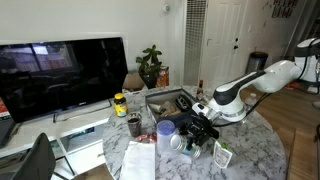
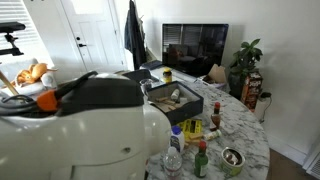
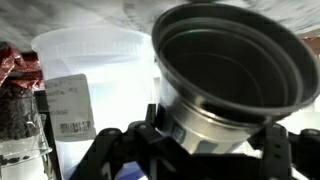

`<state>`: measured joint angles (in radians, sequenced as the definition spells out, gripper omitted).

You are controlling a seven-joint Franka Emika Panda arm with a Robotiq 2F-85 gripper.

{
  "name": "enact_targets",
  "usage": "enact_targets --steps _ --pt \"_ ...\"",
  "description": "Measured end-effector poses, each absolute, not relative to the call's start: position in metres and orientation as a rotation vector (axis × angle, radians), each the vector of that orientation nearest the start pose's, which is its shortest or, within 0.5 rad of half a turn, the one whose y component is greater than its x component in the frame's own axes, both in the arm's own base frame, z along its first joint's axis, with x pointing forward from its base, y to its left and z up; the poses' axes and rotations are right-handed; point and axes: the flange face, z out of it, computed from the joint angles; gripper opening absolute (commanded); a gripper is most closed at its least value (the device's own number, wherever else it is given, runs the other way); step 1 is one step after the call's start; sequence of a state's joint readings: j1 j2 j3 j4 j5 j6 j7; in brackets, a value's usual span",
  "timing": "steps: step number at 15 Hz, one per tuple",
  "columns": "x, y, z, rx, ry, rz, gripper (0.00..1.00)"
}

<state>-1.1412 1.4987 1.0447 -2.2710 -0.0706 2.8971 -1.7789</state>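
Observation:
In the wrist view a shiny metal cup (image 3: 235, 70) with a dark inside fills the upper right, mouth toward the camera. My gripper (image 3: 200, 140) is shut on its lower wall, a black finger (image 3: 130, 145) on each side. Right behind the cup stands a translucent white plastic tub (image 3: 90, 80) with a printed label. A jar of dark red contents (image 3: 15, 90) sits at the left edge. In an exterior view the gripper (image 1: 203, 122) hangs low over the middle of the round marble table (image 1: 255, 150), among bottles. The arm's own body hides the gripper in the other exterior picture.
A dark tray (image 1: 165, 100) (image 2: 175, 100) of items sits at the table's far side, with a yellow-lidded jar (image 1: 120, 103) and white papers (image 1: 138, 160) nearby. Small bottles (image 2: 190, 130) and a tin (image 2: 232, 158) crowd the table edge. A TV (image 1: 60, 75) and plant (image 1: 150, 65) stand behind.

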Motion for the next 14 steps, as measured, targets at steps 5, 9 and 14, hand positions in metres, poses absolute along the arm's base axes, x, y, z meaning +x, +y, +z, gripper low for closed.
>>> enact_targets --steps 5,9,14 --pt "0.487 0.069 0.060 -1.611 -1.166 -1.138 0.55" --pt "0.485 0.060 0.049 -1.602 -1.167 -1.193 0.55" --pt "0.482 0.066 0.044 -1.585 -1.212 -1.192 0.55"
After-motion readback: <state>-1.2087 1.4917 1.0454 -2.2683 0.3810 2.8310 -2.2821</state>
